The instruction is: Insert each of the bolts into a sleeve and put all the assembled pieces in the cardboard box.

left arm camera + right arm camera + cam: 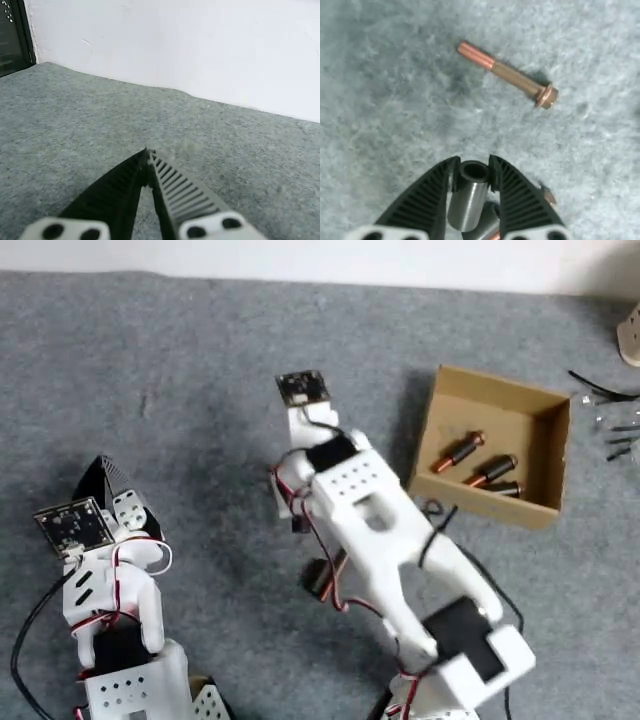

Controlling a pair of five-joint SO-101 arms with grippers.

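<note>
One plain grey metal sleeve [469, 197] is pinched in the right gripper [473, 163]. The jaws are closed down to just the sleeve's width, and the open bore end pokes out past the tips. It's outside the shallow brown cardboard box [480, 502], not over it. A long copper-coloured bolt [507, 75] with a flanged head lies flat on the grey carpet [380, 90], also outside the box and touching nothing.

What worries me is that the sleeve is round and smooth and only gripped along two thin lines. I reckon any sideways shove while a bolt goes in could twist it or pop it loose. The bolt looks awkward to grab off fuzzy carpet too, and that flange will probably swing it round in an arc if it gets nudged.

There's also another grey cylinder [487, 220] and a copper bit [547, 196] tucked close in by the gripper. I can't tell exactly what they are, but lowering the gripper could knock them.

The left gripper [149, 156] is fully closed on nothing. It sits well apart from the box, on the far side of the right arm [370, 510], so it's a long way from helping.

Box contents are three assembled pieces [492, 472], copper bolts in dark sleeves. They lie side by side, slanted the same way, and it looks like there's room for more.
</note>
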